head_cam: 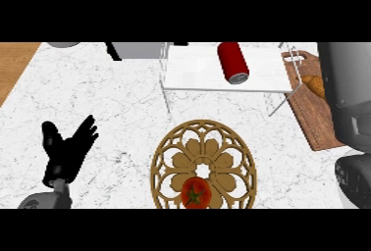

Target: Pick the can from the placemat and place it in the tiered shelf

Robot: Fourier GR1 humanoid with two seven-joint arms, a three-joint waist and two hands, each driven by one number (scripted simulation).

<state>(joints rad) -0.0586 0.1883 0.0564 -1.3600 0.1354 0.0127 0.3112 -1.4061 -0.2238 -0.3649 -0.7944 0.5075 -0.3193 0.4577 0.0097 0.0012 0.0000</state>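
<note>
The red can (232,62) lies on its side on the white tray of the wire tiered shelf (196,78) at the back of the counter, silver end toward me. No hand touches it. The round wooden openwork placemat (174,162) lies near the front middle. My left hand (66,152) rests open at the lower left, fingers pointing up, away from both. My right arm (349,98) runs along the right edge beside the shelf; the shape of its hand is unclear.
A red tomato (196,192) sits on the placemat's near part. A brown cutting board (313,122) with a croissant (315,84) lies right of the shelf. A grey object (138,49) stands at the back left.
</note>
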